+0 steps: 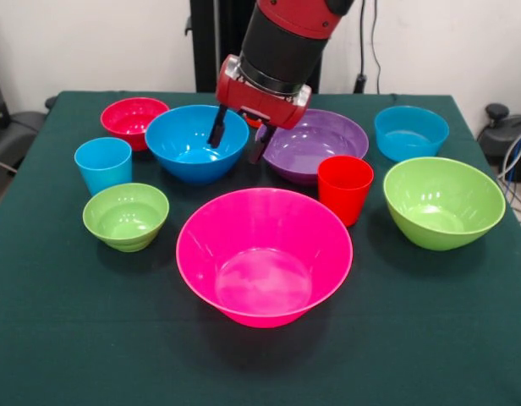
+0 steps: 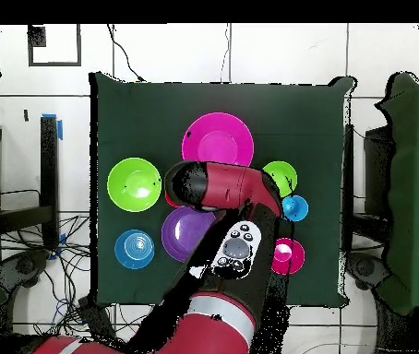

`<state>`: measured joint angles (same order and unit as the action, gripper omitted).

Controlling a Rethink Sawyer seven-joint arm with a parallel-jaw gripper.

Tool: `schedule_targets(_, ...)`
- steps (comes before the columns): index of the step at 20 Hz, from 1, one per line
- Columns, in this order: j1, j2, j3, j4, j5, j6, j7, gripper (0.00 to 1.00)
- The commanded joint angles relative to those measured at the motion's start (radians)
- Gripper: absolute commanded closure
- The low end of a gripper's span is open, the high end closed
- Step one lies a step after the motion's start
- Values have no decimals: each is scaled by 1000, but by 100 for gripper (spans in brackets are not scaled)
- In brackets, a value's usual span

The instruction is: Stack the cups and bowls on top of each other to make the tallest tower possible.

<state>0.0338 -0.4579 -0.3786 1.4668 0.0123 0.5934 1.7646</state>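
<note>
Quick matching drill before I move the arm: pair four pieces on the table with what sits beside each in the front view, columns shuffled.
Things:
1. red cup
2. light blue cup
3. crimson bowl
4. hot pink bowl

Places:
A. nearest the camera, mid-table
B. just in front of the purple bowl
C. behind the small green bowl
D. back corner, beside the big blue bowl

Pairs: 1-B, 2-C, 3-D, 4-A
</note>
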Motion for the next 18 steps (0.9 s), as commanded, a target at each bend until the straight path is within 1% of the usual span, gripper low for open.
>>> schedule_targets(1, -23, -21, 142, 69, 57, 94, 127, 0)
schedule_targets(6, -25, -42, 160, 89, 89, 123, 129, 0)
schedule_targets(11, 2, -51, 143, 81, 110, 153, 154, 0)
schedule_targets(18, 25, -79, 137, 77, 123, 225, 152, 0)
